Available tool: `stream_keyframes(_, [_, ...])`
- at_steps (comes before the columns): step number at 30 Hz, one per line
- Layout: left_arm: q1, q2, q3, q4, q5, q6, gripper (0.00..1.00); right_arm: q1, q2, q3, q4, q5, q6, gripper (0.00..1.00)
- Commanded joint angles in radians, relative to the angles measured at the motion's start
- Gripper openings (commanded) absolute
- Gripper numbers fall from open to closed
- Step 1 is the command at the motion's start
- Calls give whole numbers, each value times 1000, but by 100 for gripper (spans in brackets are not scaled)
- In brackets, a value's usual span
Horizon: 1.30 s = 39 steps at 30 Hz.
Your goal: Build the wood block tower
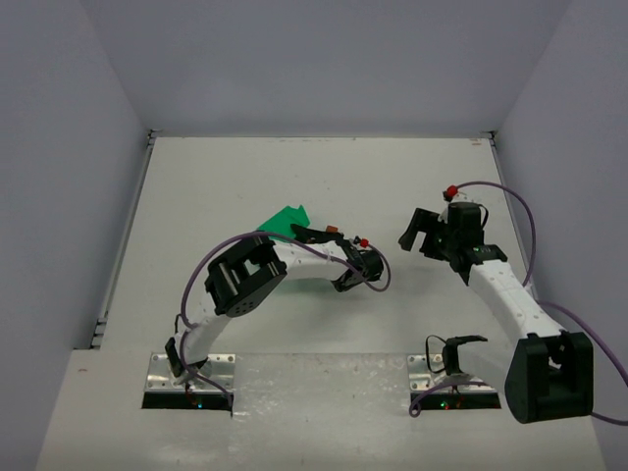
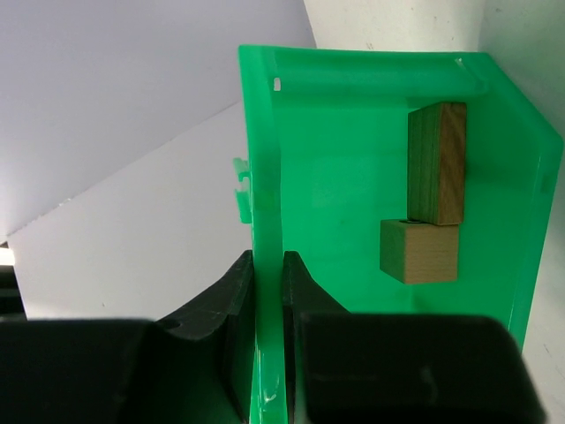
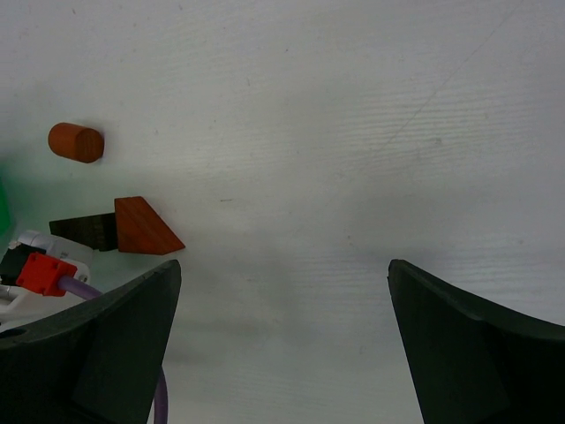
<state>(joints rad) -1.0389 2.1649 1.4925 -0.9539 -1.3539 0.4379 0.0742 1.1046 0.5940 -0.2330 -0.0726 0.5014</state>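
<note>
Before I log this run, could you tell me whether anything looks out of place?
The green bin looks tipped, its wall pinched in the left gripper, with two tan blocks inside. A cylinder, a reddish wedge and a dark piece lie scattered on the table; nothing is stacked.

Light even + diffuse, from overhead; bench (image 1: 324,186) reads pale grey-white, no hard glare. Top view sharp; only soft shadows under the arms just right of the green bin (image 1: 285,220). Left wrist view: bin wall glows saturated, bright streak at its far rim, wood blocks (image 2: 437,163) inside crisp, left hand (image 2: 267,274) nearest lens dark + soft. Right wrist view: mild softness, dim patch on bench below right hand (image 3: 282,265), green tint at frame edge toward bin.
</note>
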Motion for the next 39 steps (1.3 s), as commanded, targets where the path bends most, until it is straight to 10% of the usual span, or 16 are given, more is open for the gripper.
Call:
stream_keyframes(1, [7, 22, 32, 12, -55, 62, 0, -3, 14, 49, 41, -32, -6, 99])
stream_keyframes(24, [23, -158, -9, 208, 49, 203, 0, -4, 31, 52, 46, -72, -12, 99])
stream_keyframes(39, [456, -871, -283, 803, 924, 162, 0, -3, -11, 41, 38, -57, -14, 99])
